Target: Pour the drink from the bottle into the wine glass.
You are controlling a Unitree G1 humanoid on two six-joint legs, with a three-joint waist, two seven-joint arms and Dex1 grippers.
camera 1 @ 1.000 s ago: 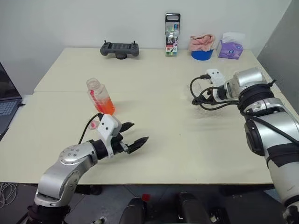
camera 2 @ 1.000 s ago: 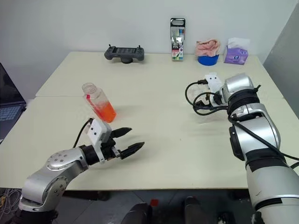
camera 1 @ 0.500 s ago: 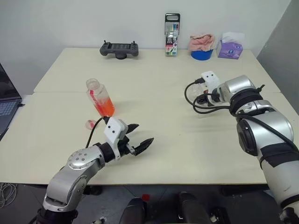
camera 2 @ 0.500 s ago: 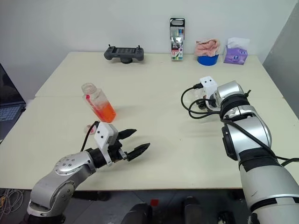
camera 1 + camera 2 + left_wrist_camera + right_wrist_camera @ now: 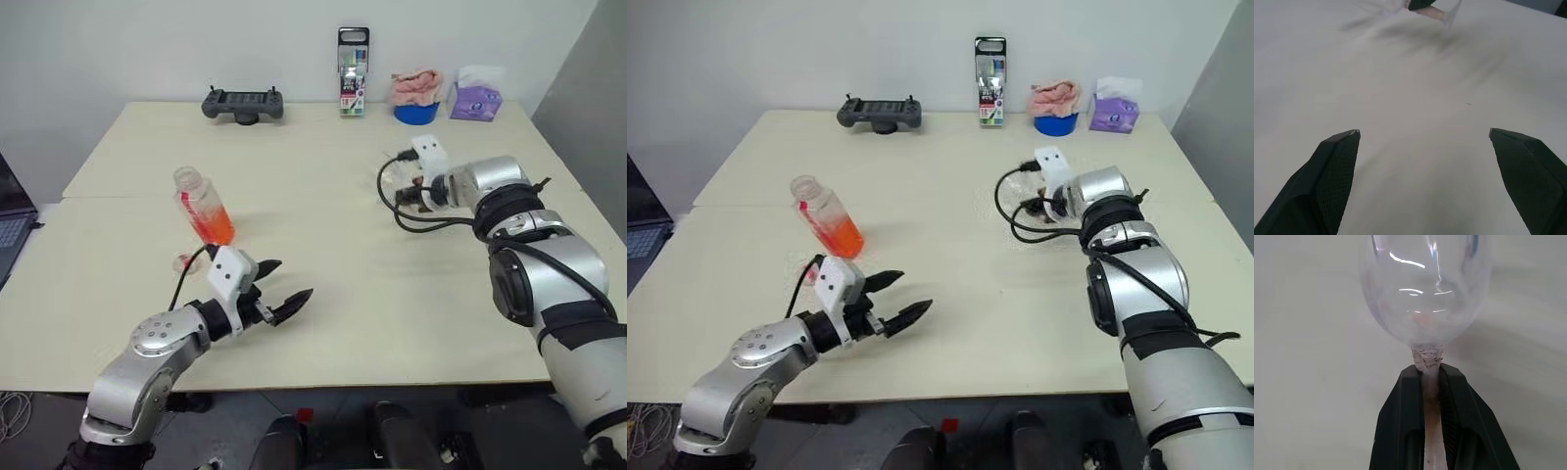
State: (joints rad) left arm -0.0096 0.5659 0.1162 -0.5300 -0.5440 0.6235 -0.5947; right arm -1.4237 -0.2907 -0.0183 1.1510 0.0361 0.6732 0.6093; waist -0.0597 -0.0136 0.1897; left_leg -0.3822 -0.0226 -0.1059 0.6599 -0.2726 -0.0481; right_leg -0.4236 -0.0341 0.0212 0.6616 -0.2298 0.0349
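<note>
Two vessels to handle, and only the wine glass [image 5: 1425, 289] is gripped so far.

I am working over a broad pale counter [image 5: 323, 294]; on my left side of it the bottle [image 5: 204, 206] is standing uncapped and leaning slightly, with the orange-red drink [image 5: 217, 227] filling roughly its lower half. I am judging it light and a little springy, its plastic walls slick, so the square mid-body above the liquid looks the best place to take hold, firmly but without crushing. My left pincer [image 5: 282, 292] is hovering just in front of it, fingers spread wide on nothing. The glass, over on my right, is small, thin and breakable; my right pincer [image 5: 1431, 374] is clamping its wrapped stem just under the bowl, which seems the safest purchase.
</note>
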